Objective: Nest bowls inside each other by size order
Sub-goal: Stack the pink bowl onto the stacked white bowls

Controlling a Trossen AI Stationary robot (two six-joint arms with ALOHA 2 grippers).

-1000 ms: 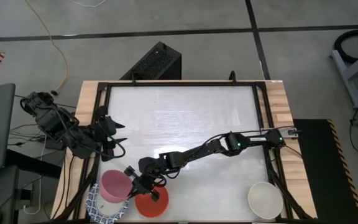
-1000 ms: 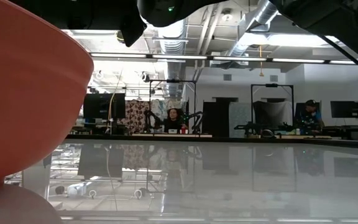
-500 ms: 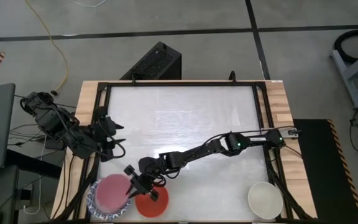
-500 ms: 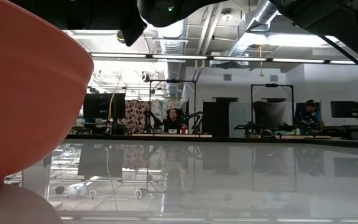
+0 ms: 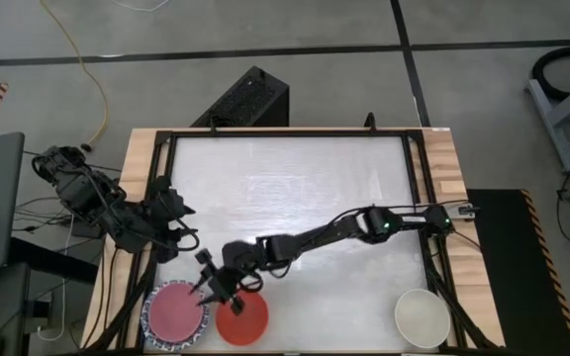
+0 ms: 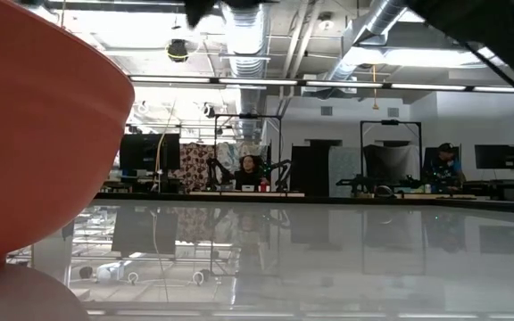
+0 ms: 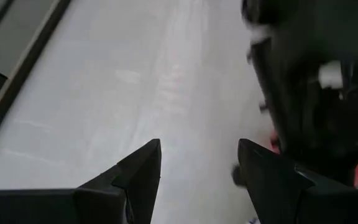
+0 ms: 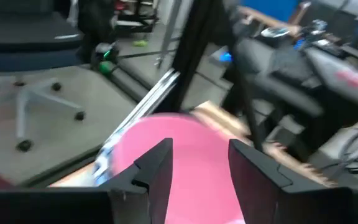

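The right claw (image 5: 209,288) hangs open just above the pink bowl (image 5: 176,311), which sits in a blue-and-white bowl (image 5: 147,318). A red bowl (image 5: 242,317) is right beside it. The left claw (image 5: 188,237) waits open, farther back.

My view into a robotics lab: exposed ceiling ducts (image 6: 377,22) overhead, people (image 6: 249,169) seated at benches among other arm rigs (image 6: 382,152) and monitors (image 6: 495,157), and cables (image 5: 89,74) trailing across the concrete floor (image 5: 265,25).
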